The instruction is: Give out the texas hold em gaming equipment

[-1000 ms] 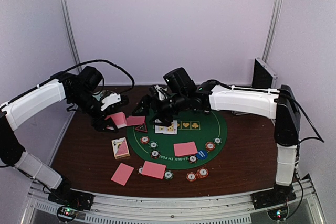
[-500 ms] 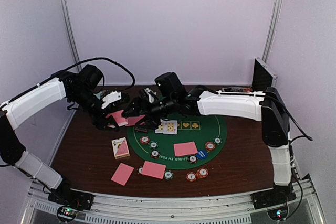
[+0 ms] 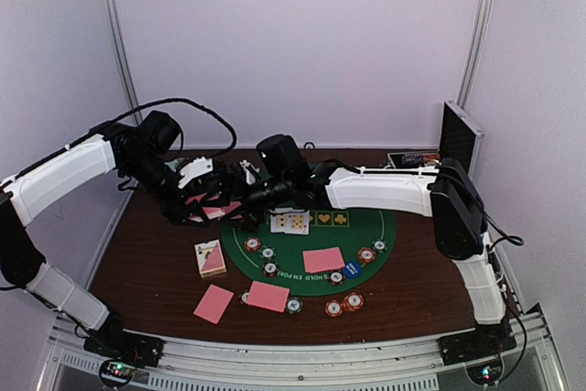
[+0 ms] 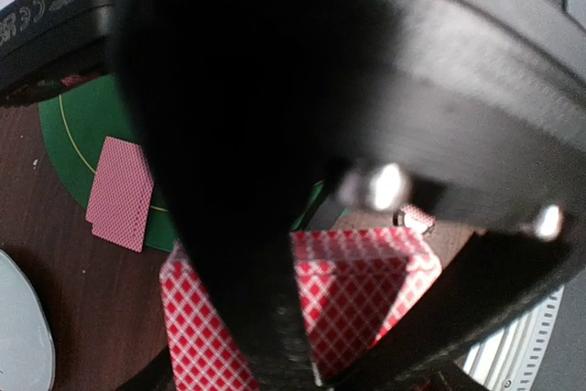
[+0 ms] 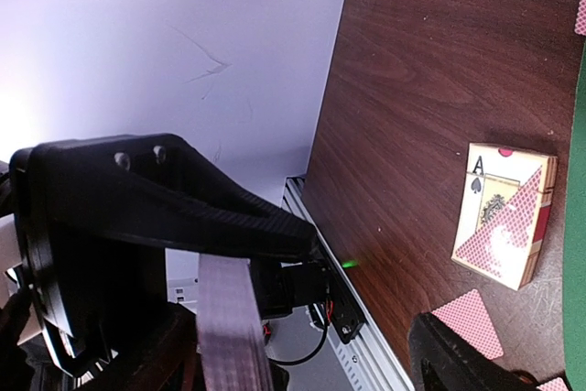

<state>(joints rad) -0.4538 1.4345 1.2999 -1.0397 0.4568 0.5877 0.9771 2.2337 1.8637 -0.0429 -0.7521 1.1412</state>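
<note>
The left gripper (image 3: 194,211) holds a stack of pink-backed cards (image 4: 307,304) clear of the worktop (image 3: 146,263), just off the left rim of the green mat (image 3: 371,226). It seems to be offering the stack so the other arm can draw a card and deal it. Its jaws are pressed onto the stack, pinching it.

The right gripper (image 3: 240,197) reaches across the mat to meet it. In the right wrist view its jaws stand spread, with what looks like the stack's edge between them, close to 1 finger. Whether it touches I cannot tell, and nothing is gripped.

Single face-down cards (image 3: 322,259) and striped chips (image 3: 265,252) lie on the mat, and the card box (image 5: 504,212) rests on bare wood beside it.
</note>
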